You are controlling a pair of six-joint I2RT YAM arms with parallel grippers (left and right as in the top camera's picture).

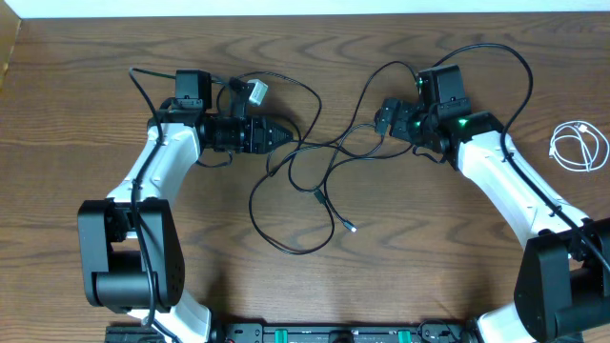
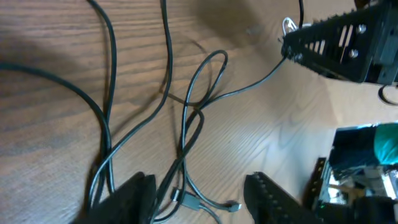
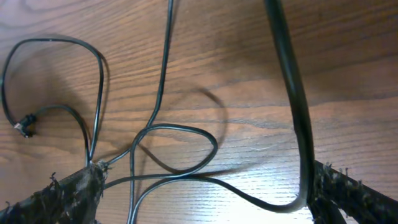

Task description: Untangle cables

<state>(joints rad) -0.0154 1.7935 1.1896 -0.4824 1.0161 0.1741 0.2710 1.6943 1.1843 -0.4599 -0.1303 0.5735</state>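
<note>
Wooden table (image 1: 200, 229), left hand (image 1: 289, 136) and right hand (image 1: 381, 119) facing inward, left half open, right spread wide (nothing clamped), over black cables (image 1: 318, 196)

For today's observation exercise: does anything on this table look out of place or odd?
The black cables lie crossed and looped over each other in the middle; the white cable sits coiled apart near the right edge.

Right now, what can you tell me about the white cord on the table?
The white cord is thin and looks bendy, curled into a few loose loops. It lies flat on the wooden table, far on the right arm's side, apart from the tangled black cords. Neither the left hand nor the right hand touches it. Its ends are too small to see.
</note>
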